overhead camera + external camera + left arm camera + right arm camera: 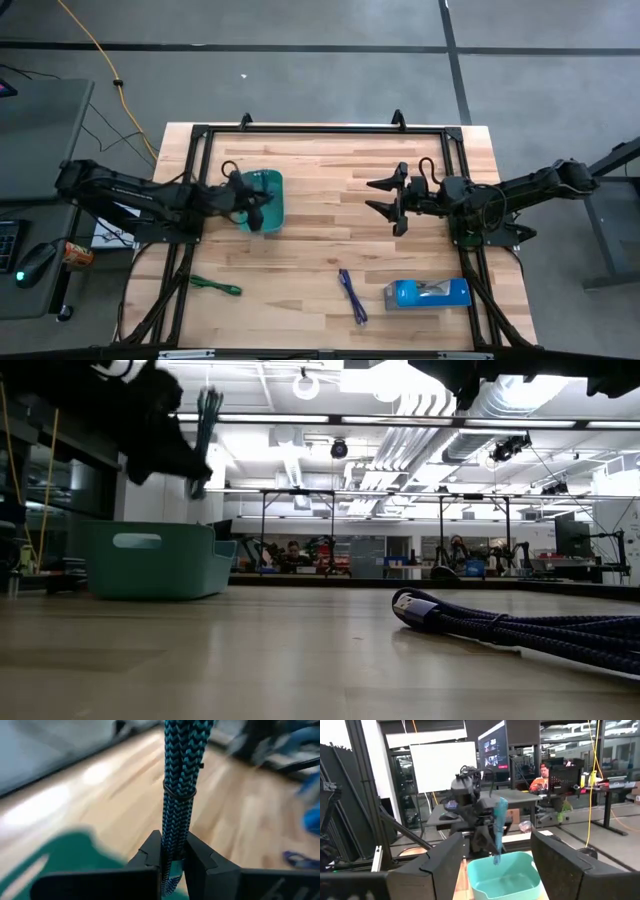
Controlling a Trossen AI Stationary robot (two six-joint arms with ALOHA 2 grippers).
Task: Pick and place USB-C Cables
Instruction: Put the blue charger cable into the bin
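My left gripper [256, 205] hovers over the teal tray [275, 188], shut on the light blue braided cable [180, 770]. The low view shows that cable [205, 430] standing almost upright above the tray [155, 560]. The green cable [215, 287] lies flat on the table near its left front. Flat near the front middle lies the dark blue-purple cable [352, 295], which is close in the low view [520, 625]. My right gripper [383, 197] is open at mid-table, right of the tray, and faces it [497, 837]. My left gripper pinches the bundled light blue cable between its two fingers [150, 852], near one end [172, 857]. Most of the bundle reaches past the fingertips, bound by a thin band [179, 795]. The cable is lifted clear, nearly upright over the tray [505, 880].
A bright blue rectangular box [428, 293] lies near the table's right front corner. A black frame [320, 128] runs along the table's edges. Bare wood lies between the tray and my right gripper. Beyond the table are desks, monitors and a seated person [542, 780].
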